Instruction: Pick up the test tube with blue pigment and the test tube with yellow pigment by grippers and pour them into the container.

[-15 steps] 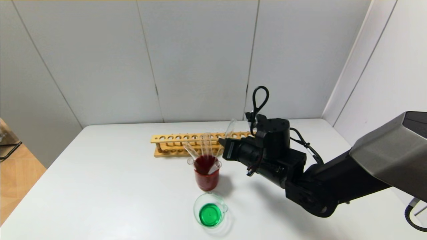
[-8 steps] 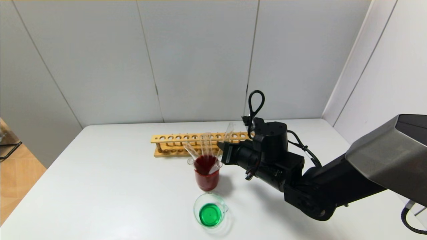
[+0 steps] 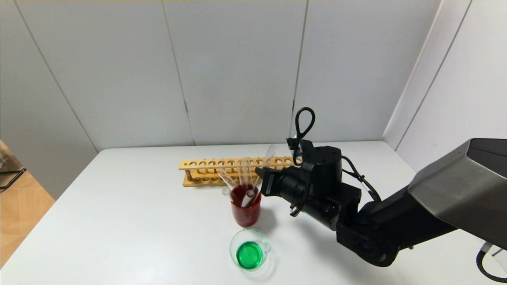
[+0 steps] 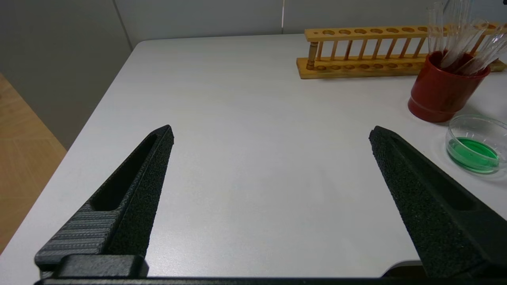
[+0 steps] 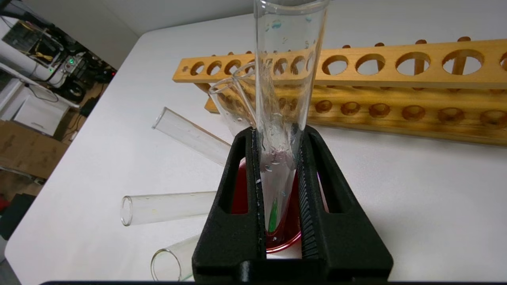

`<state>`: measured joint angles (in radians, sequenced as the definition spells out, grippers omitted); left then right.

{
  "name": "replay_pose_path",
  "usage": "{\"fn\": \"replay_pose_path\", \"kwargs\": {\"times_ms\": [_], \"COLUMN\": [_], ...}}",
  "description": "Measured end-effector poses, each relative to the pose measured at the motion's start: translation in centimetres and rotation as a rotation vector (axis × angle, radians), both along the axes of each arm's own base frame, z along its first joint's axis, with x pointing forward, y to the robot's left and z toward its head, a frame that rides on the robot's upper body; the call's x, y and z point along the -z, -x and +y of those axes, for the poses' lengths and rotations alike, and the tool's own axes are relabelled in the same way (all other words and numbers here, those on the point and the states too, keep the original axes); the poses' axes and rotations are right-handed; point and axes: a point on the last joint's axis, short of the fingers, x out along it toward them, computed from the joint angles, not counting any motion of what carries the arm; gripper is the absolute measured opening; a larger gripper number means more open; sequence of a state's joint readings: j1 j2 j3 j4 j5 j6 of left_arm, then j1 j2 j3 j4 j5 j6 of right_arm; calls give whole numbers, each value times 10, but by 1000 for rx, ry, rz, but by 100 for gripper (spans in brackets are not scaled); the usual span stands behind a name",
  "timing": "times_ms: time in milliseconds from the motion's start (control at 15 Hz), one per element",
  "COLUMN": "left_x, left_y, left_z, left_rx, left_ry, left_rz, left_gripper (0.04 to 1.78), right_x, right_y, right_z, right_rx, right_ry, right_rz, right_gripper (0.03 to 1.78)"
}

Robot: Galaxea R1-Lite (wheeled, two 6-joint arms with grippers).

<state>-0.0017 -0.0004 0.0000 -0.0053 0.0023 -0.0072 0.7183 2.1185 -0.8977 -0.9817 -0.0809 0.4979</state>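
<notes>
My right gripper [image 3: 261, 177] is shut on a clear test tube [image 3: 269, 155] that leans over the taller red beaker of tubes, its lower end inside the beaker. In the right wrist view the gripper [image 5: 277, 132] clamps the tube [image 5: 285, 79], which has only droplets inside. No tube with blue or yellow liquid at its bottom shows. The container [image 3: 233, 244], a low clear beaker, holds green liquid in front of the red beaker. My left gripper [image 4: 272, 130] is open and empty over bare table, out of the head view.
Several plain clear tubes [image 3: 241, 174] lean in the red beaker [image 4: 439, 95]. A wooden tube rack [image 3: 206, 164] stands behind it. The low beaker [image 4: 475, 122] also shows in the left wrist view. White table [image 3: 138, 221], walls behind and to the right.
My right gripper has moved only very slightly left with the tube. The tube's lower end is still in the red beaker.
</notes>
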Motion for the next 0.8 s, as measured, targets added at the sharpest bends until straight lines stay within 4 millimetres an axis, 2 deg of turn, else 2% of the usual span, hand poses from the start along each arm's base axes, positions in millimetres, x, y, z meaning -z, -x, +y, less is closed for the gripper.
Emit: {"fn": "replay_pose_path", "kwargs": {"times_ms": [133,267,533,667,800], "left_x": [0,0,0,0,0], "left_y": [0,0,0,0,0], "left_z": [0,0,0,0,0], "left_rx": [0,-1,0,0,0], "left_ry": [0,0,0,0,0], "left_rz": [0,0,0,0,0], "left_gripper": [175,175,175,175,175], "right_x": [2,3,4,3,-1], "right_y": [0,0,0,0,1], "right_z": [1,1,2,1,1], "right_rx": [-1,-3,-5,-3,-2], "right_ry": [4,7,9,8,-1], "right_rz": [3,5,6,4,-3], "right_gripper": [43,61,128,152,169]}}
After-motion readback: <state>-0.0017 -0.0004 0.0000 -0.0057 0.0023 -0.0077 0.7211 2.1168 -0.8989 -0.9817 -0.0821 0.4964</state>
